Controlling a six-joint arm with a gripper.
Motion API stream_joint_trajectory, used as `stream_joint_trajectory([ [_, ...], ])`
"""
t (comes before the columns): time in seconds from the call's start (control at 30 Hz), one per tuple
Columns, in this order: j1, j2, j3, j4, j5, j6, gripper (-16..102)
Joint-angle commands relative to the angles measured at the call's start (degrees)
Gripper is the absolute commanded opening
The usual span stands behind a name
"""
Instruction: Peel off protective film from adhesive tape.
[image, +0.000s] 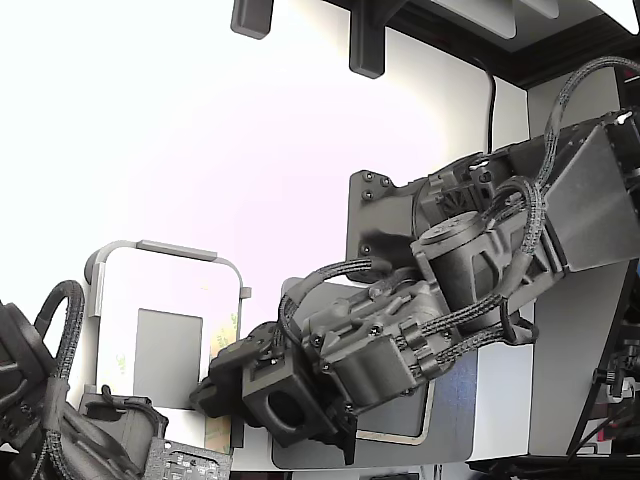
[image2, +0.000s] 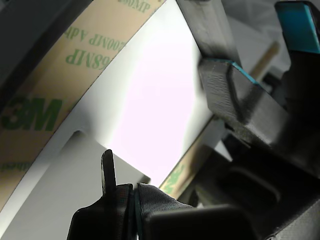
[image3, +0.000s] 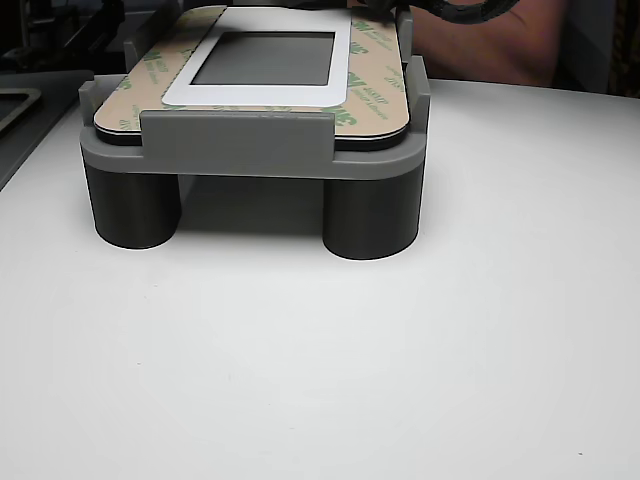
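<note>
The protective film (image3: 372, 88) lies as a cream strip with green lettering around the edge of a flat panel (image3: 262, 60), which sits in a grey holder (image3: 240, 145) on round legs on the white tabletop (image3: 330, 360). In the exterior view the end effector (image: 232, 378) is down at the panel's near edge, on the exterior view's right of it. Whether it is clenched on the film I cannot tell: in the wrist view the jaws are closed together, and the film (image2: 60, 80) curves past, apart from the fingertips (image2: 220, 80).

The likely failure is a pinch that misses the thin glossy film edge and slips, or catches the panel and lifts it from the holder.

The contact point is hidden by the arm; the wrist view is blurred and overexposed.
</note>
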Motion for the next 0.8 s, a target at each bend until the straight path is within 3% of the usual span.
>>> stream_joint_trajectory([
  [0.0,-0.4,0.4,-2.1,-1.1,-0.3,-0.4,-10],
  [0.77,1.1,-4.7,-4.7,-3.7,-0.6,0.3,-10],
])
